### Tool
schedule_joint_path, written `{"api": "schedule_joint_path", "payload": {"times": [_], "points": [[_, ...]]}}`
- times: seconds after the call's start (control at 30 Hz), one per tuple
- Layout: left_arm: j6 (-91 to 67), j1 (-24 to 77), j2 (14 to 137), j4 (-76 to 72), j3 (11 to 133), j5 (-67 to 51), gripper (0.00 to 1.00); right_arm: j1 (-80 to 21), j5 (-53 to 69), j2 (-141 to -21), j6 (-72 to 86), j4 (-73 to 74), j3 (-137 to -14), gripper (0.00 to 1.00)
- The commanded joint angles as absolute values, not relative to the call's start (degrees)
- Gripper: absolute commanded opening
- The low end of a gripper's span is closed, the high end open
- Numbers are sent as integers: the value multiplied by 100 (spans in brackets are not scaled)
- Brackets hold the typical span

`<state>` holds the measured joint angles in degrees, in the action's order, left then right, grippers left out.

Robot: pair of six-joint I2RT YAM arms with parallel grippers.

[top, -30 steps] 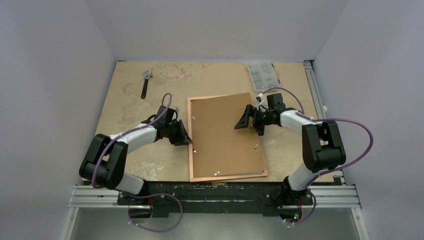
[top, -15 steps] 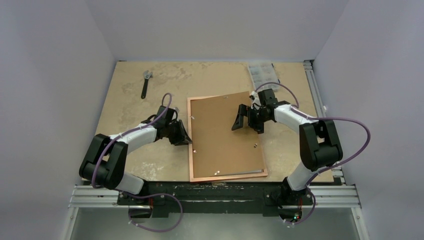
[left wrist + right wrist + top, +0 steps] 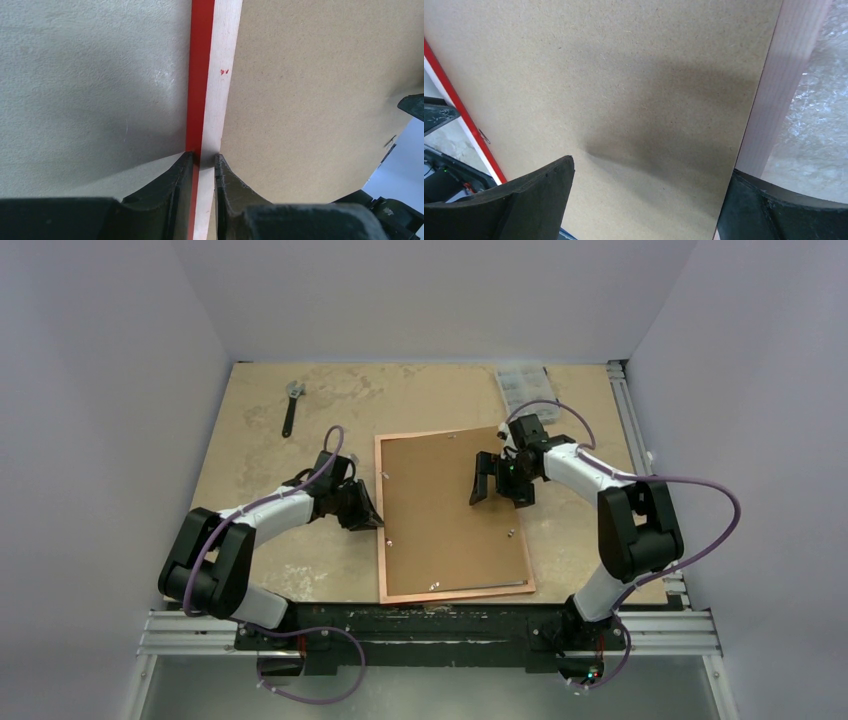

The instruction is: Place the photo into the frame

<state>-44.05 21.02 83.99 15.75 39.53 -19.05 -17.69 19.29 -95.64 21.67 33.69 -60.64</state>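
I have the frame (image 3: 455,592) lying face down mid-tabletop (image 3: 420,395), a brown backing board (image 3: 445,510) set in it; left hand (image 3: 204,159) clamped on its left edge; right hand (image 3: 499,483) spread wide over the board; wrench (image 3: 291,405) far left; clear parts box (image 3: 526,388) far right.

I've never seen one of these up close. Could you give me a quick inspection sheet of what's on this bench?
Surface: tan table, scuffed.
Job's things: the frame lies face down, brown backing board askew on it; photo not seen.
Clutter: wrench far left; clear parts box far right.
Grippers: left gripper pinches the frame's left edge; right gripper open above the board.
Cables: purple cables loop off both arms.
Surroundings: pale walls on three sides; metal rail in front.
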Motion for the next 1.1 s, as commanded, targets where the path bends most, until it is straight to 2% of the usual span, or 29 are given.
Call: {"api": "schedule_joint_path", "payload": {"times": [0.0, 1.07], "points": [[-4219, 2074, 8398, 1843, 3990, -1527, 19, -1851, 1612, -9510, 2029, 3612, -6426, 99], [-4127, 2081, 8209, 2297, 4087, -1118, 18, -2206, 163, -9270, 1892, 3955, -6838, 99]]}}
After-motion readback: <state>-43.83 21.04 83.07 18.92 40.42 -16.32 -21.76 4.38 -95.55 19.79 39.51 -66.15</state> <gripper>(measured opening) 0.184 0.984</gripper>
